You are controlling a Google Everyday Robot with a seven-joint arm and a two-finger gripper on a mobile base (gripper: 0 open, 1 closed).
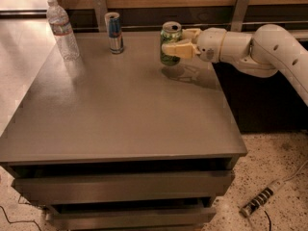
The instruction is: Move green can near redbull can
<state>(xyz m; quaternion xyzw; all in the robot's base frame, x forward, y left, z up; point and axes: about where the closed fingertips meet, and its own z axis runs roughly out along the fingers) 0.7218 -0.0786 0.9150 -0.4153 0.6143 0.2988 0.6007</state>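
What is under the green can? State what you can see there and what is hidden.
Under the green can, gripped by the gripper, lies the grey table top with a dark shadow. The can's underside is hidden, but the gap above the shadow shows it is off the table.

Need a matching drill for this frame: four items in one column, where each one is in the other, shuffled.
1. green can
2. redbull can
3. water bottle
4. power strip

A. back left corner of the table
B. on the floor, right of the table
C. clamped in the gripper, at the table's back right
D. standing at the back edge, left of the gripper

Pairs: 1-C, 2-D, 3-A, 4-B
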